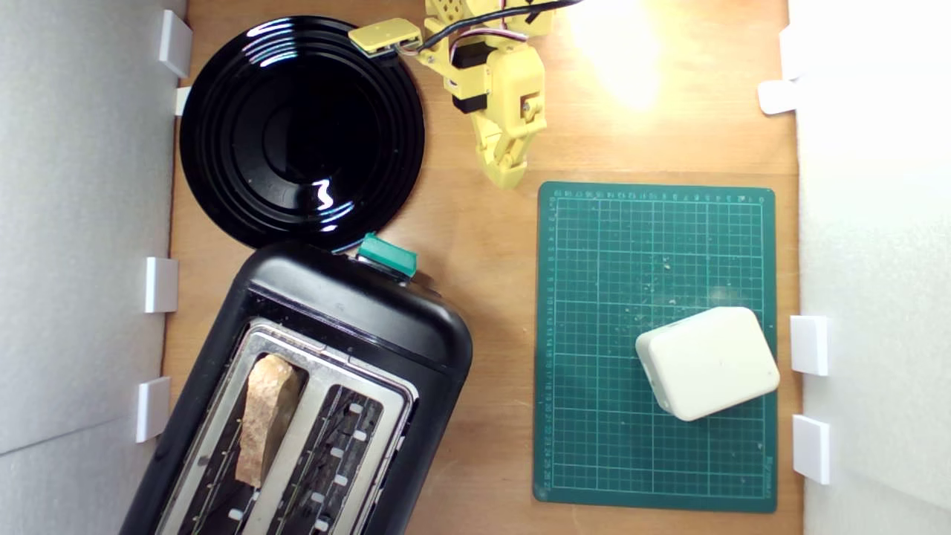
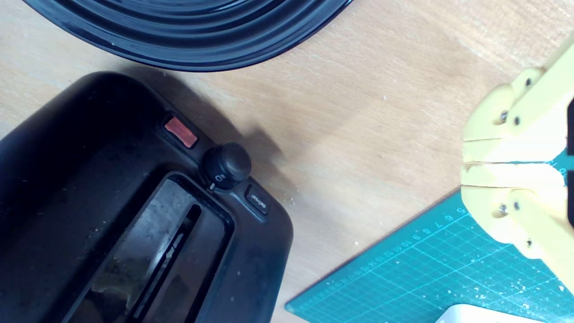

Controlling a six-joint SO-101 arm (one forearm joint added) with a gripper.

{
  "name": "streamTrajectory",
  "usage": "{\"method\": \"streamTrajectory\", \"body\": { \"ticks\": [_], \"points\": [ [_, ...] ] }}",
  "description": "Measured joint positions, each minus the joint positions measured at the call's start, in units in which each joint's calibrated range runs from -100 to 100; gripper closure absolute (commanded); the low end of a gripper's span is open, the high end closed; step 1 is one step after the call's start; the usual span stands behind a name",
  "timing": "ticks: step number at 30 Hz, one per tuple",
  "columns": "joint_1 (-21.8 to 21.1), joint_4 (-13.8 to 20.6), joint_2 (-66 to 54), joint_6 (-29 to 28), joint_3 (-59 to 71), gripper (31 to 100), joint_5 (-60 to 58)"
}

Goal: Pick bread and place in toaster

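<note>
One bread (image 1: 261,420) slice in one two-slot toaster (image 1: 356,312), one black plate (image 1: 301,130), empty gripper (image 1: 507,172) pressed together

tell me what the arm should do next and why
Probably nothing more than stay parked. The bread already stands in the toaster slot on the exterior view's left, and the gripper is shut, empty and well clear, near the cutting mat.

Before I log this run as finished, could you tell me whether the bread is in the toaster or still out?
In: the bread stands inside one slot of the toaster.
</note>
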Motion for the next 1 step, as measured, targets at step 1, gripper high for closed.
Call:
{"method": "streamTrajectory", "body": {
  "ticks": [1],
  "points": [
    [0.0, 0.0, 0.0, 0.0, 0.0, 91.2, 0.0]
  ]
}}
